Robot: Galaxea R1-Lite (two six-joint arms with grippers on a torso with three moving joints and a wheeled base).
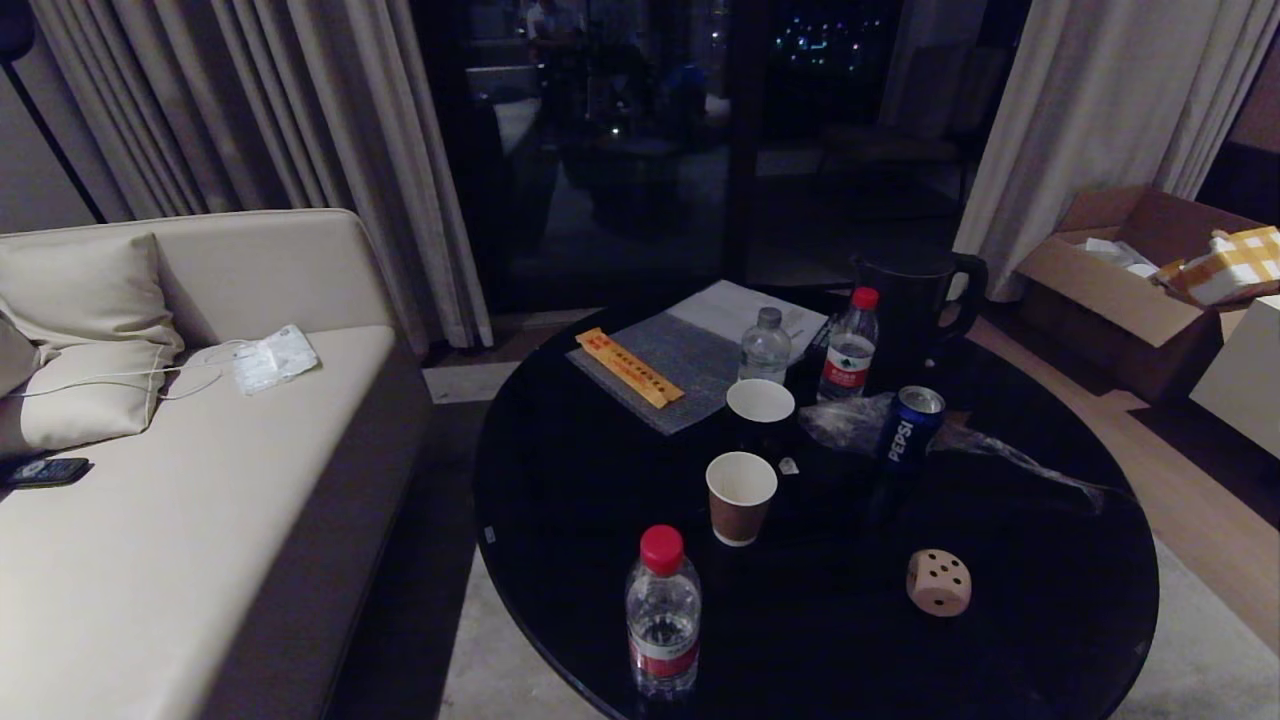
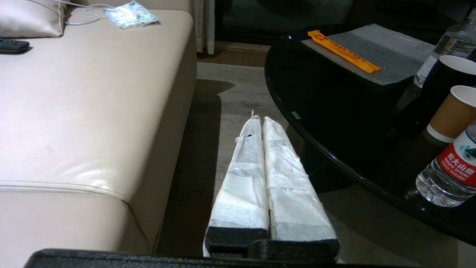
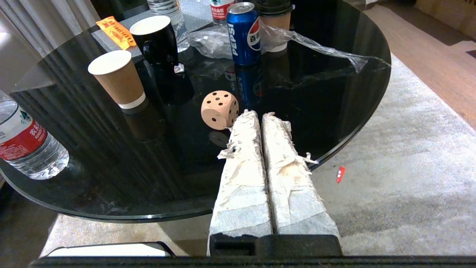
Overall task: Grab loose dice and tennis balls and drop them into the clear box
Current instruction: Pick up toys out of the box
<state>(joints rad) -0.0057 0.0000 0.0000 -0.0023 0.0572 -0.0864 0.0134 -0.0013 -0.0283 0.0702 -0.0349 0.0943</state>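
A tan die [image 1: 939, 582] with dark pips lies on the near right part of the round black glass table [image 1: 560, 560]. The right wrist view has the same die [image 3: 219, 109] just beyond and beside my right gripper [image 3: 259, 113], whose white-wrapped fingers are shut with nothing between them, above the table's near edge. My left gripper [image 2: 259, 118] is shut too and empty, hanging over the carpet between the sofa and the table. Neither arm shows in the head view. No tennis balls and no clear box are in view.
On the table stand a water bottle [image 1: 662, 612], a brown paper cup [image 1: 741, 496], a black mug [image 1: 760, 406], a Pepsi can [image 1: 909, 426], two more bottles [image 1: 848, 346], a black jug [image 1: 915, 300] and crumpled plastic wrap [image 3: 308, 41]. A beige sofa [image 1: 150, 520] is at the left, cardboard boxes [image 1: 1130, 280] at the right.
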